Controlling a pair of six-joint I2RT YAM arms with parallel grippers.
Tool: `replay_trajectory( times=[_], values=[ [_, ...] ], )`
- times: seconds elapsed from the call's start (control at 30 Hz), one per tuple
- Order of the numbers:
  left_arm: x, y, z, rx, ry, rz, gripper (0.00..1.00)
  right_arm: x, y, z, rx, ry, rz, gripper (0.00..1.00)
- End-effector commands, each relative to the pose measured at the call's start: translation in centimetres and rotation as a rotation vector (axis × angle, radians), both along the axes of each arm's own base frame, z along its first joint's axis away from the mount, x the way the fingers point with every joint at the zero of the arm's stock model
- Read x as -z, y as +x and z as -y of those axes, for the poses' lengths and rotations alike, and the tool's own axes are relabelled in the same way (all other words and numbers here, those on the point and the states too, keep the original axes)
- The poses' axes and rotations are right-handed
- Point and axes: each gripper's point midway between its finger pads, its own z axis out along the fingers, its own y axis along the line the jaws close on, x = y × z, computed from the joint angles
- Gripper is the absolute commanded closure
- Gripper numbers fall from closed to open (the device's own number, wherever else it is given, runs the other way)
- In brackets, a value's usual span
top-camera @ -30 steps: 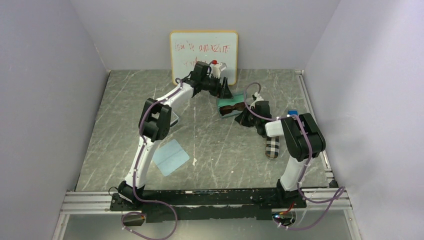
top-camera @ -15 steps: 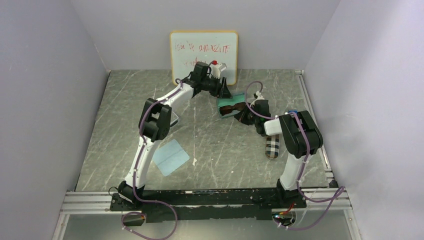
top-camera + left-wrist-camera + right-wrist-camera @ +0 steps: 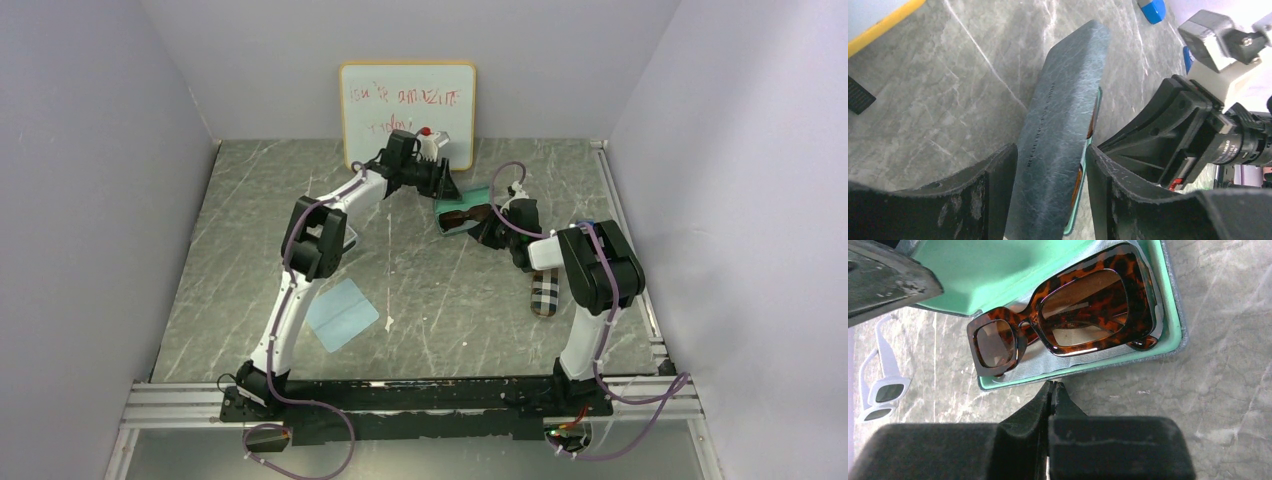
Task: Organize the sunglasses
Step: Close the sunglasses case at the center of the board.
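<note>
grey-blue lid (image 3: 1058,100), clamped in left tool (image 3: 1050,149), is open, showing brown sunglasses (image 3: 1092,117).

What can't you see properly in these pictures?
- White sunglasses: only the right wrist view shows them; I cannot find them in the top view.
- Whiteboard writing: top view, too small to read.
- Left gripper jaws on the case lid: left wrist view, touching or not, too close to tell.
- Plaid case: top view, the right arm covers its far end.
</note>
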Motion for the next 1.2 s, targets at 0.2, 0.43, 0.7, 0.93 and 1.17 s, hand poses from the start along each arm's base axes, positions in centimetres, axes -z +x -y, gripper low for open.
replay_trajectory(
  times=[0.2,0.43,0.7,0.93,1.17],
  values=[
    [-3.1,0.9,0.6,0.022,-0.102,0.019,0.43,2.4,-0.5,0.8,0.016,-0.033,-0.065,1.00],
    [-4.7,0.9,0.5,0.024,-0.129,0.027,0.40,2.5,-0.6,0.8,0.013,-0.032,-0.068,1.00],
    [-4.0,1.8,0.4,-0.006,-0.133,0.006,0.50,2.5,-0.6,0.7,0.003,-0.032,-0.065,1.00],
    [-4.3,1.8,0.5,-0.003,-0.146,0.002,0.50,2.7,-0.6,0.8,0.005,-0.028,-0.069,1.00],
    [-3.0,2.3,0.0,-0.030,-0.098,0.015,0.58,2.6,-0.7,0.7,-0.001,-0.025,-0.067,1.00]
  ],
)
